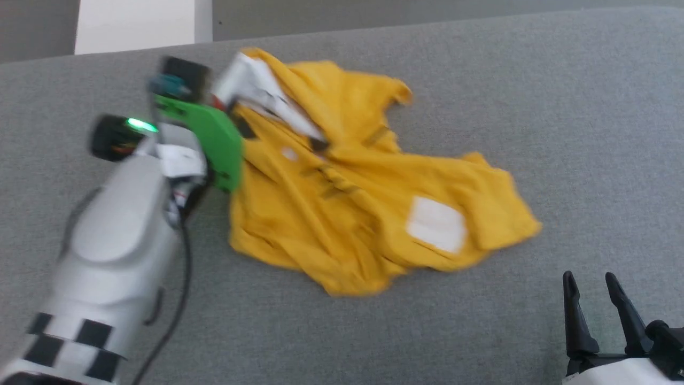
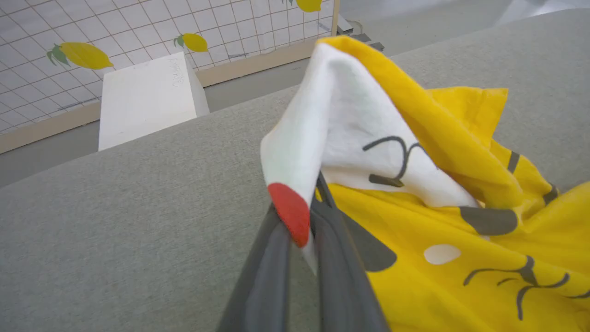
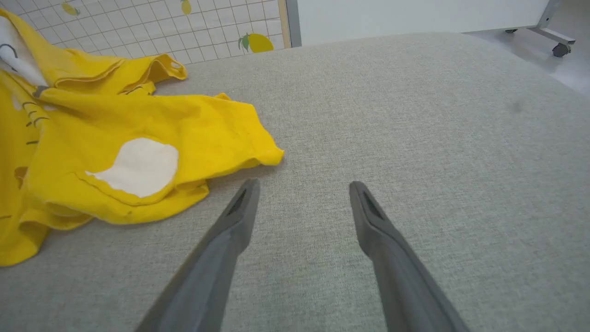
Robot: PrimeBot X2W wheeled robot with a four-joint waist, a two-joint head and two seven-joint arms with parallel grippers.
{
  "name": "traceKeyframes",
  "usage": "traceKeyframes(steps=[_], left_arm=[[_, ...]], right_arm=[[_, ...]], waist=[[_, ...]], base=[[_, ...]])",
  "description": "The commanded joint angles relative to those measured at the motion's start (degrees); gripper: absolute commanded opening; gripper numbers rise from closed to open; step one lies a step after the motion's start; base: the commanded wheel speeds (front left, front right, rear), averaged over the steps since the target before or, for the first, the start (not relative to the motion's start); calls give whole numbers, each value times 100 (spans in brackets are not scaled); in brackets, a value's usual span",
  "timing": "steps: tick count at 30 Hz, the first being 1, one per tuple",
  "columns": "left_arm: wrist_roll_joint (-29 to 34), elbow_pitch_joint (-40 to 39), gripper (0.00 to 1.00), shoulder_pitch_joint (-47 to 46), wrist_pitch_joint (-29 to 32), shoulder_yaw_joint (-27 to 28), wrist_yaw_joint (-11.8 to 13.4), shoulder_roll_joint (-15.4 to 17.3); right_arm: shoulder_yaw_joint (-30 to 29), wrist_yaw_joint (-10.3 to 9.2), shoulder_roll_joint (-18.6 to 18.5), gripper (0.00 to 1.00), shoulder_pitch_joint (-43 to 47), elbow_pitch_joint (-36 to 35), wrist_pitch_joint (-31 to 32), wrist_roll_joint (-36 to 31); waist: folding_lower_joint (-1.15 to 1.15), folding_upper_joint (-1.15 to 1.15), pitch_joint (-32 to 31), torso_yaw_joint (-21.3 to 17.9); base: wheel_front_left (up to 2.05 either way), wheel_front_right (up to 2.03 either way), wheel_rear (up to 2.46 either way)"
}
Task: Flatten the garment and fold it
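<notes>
1. Head view: a bright yellow soft cotton T-shirt (image 1: 342, 214) with white patches and black lines lies crumpled in the middle of the grey fabric-covered desk (image 1: 534, 80). We see the left hand (image 1: 222, 107) at the shirt's far left corner, where a white fold (image 1: 256, 85) stands up off the desk. The picture is blurred there, so we cannot read its fingers from here. The right hand (image 1: 590, 278) sits at the lower right, fingers apart, well apart from the shirt.
2. Left wrist view: the left hand's two dark fingers (image 2: 341, 258) are closed on the shirt's edge, pinching the white fold right at a red dot (image 2: 290, 214). The fold rises above the fingers, and the rest of the shirt spreads to the right on the desk. Beyond the desk we see a white box (image 2: 147, 97) and a tiled wall (image 2: 138, 27) with lemon prints.
3. Right wrist view: the right hand (image 3: 304, 184) is open and holds nothing, with bare desk between its fingers. The shirt lies near, to its left, a white patch (image 3: 138, 166) facing up.
</notes>
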Motion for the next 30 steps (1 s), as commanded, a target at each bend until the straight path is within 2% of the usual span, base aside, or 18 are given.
traceKeyframes(steps=[1,5,7,8,14,21,26,30], left_arm=[[67,44,0,-130,-132,80,71,127],[37,311,0,-176,-371,271,211,270],[-7,424,46,-153,-512,332,276,229],[-29,467,100,-145,-580,347,287,191],[-275,700,100,-136,-994,428,166,-126],[-275,536,100,-92,-1297,341,25,-169],[-251,-123,100,329,-1519,413,275,-64],[-395,-1046,100,1209,-1407,445,590,-60]], right_arm=[[-6,-10,3,100,-104,-35,-28,-20],[34,-10,3,100,-120,-59,-24,-30],[48,-10,3,100,-127,-86,-37,-19],[38,-10,3,100,-129,-97,-43,-17],[-23,-10,3,100,-156,-111,24,-80],[-108,-10,3,100,-134,-129,209,-186],[-181,-10,3,100,-43,-110,320,-190],[-181,-10,3,100,95,-60,384,-141]], waist=[[0,0,182,-173],[0,0,360,-306],[0,0,440,-323],[0,0,472,-314],[0,0,435,-67],[0,0,21,408],[0,0,-320,675],[0,0,-541,848]], base=[[0,0,0],[0,0,0],[0,0,0],[0,0,0],[0,0,0],[0,0,0],[0,0,0],[0,0,0]])
